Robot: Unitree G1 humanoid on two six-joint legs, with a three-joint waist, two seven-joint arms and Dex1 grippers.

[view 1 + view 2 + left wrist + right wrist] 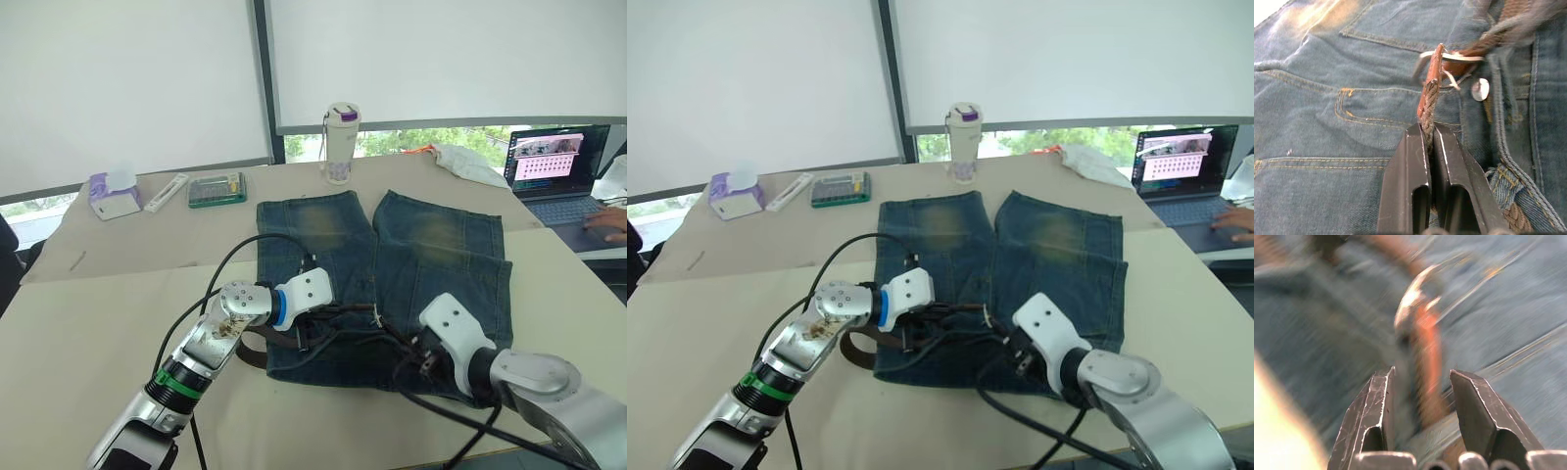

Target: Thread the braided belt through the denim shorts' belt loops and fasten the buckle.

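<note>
My left pincer (1427, 142) pinches the braided belt (1427, 105) by its tip, just short of the buckle (1447, 58). My right pincer (1422, 396) is spread around a belt section. Beyond, the denim shorts (431, 245) lie flat on the tabletop (118, 294).

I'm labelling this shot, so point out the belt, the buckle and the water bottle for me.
belt (1426, 105): left wrist view, braided tip pinched in the left claw.
buckle (1426, 58): left wrist view, silver frame beside the shorts' button.
water bottle (340, 147): left eye view, middle of its body.
</note>
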